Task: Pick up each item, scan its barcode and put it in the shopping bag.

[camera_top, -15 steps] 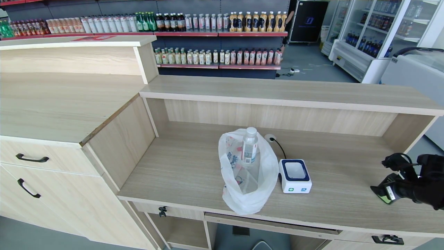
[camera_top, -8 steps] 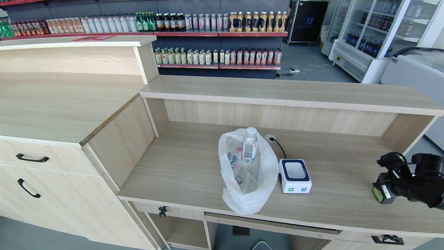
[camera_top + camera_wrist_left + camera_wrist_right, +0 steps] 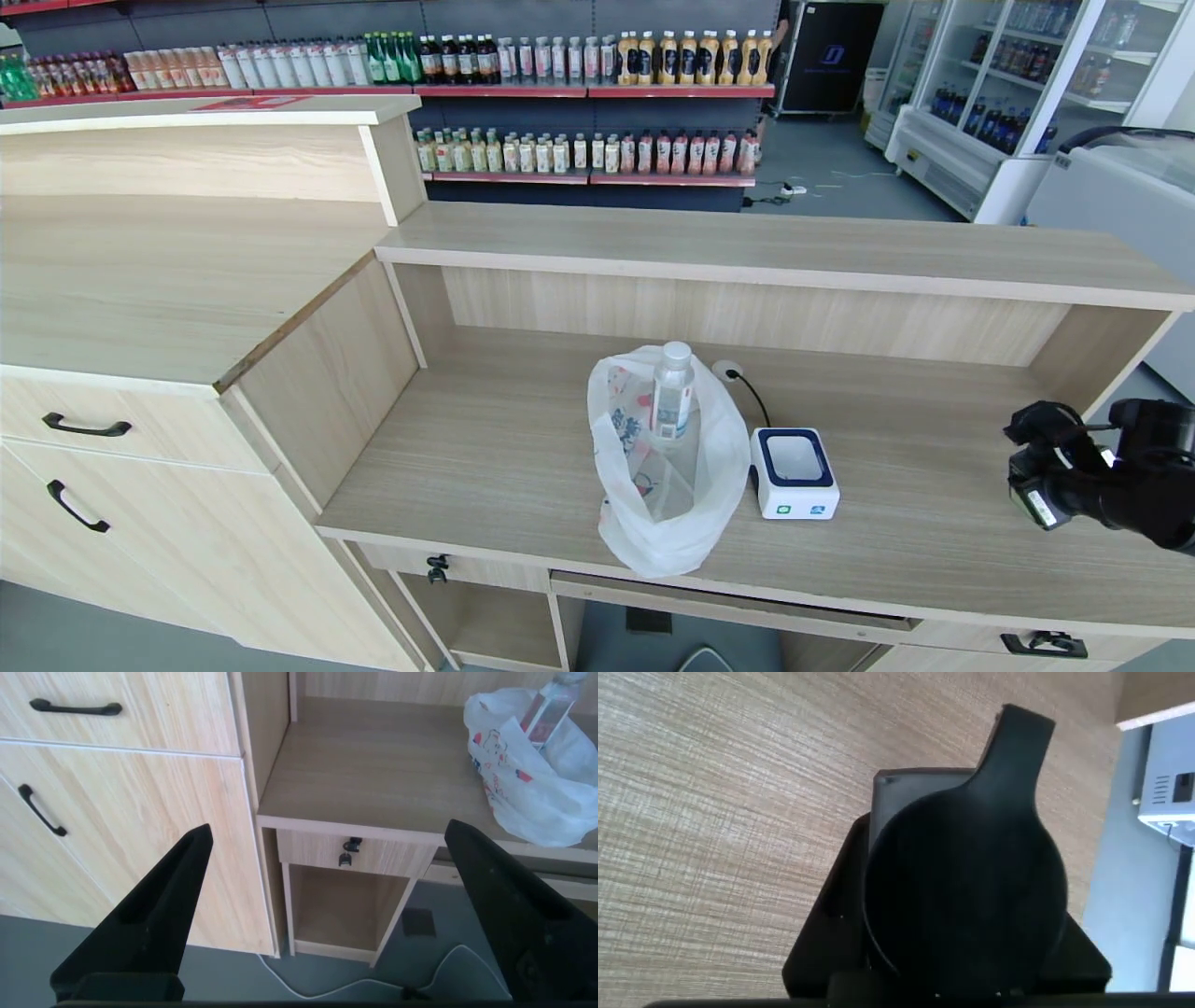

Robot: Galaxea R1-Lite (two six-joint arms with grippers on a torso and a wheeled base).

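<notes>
A white plastic shopping bag (image 3: 667, 509) stands open in the middle of the wooden counter (image 3: 934, 467), with a clear bottle (image 3: 672, 392) upright inside it. Just to its right sits the white barcode scanner (image 3: 794, 471), window up. At the counter's far right my right gripper (image 3: 1046, 467) is shut on a small dark item (image 3: 1030, 495) with a white barcode label, held just above the wood. In the right wrist view the dark round item (image 3: 966, 896) hides the fingers. My left gripper (image 3: 329, 829) hangs open higher than the counter's front left corner; the bag (image 3: 533, 784) lies beyond it.
A raised ledge (image 3: 747, 247) runs along the back of the counter. A taller cabinet with drawers (image 3: 140, 448) walls off the left side. The scanner's black cable (image 3: 752, 392) runs to a hole behind it. Shelves of bottles (image 3: 560, 103) and fridges stand far behind.
My right gripper has lifted a little with the dark item and turned it, so the barcode label now faces more to the left. Bag, bottle and scanner have stayed put.
</notes>
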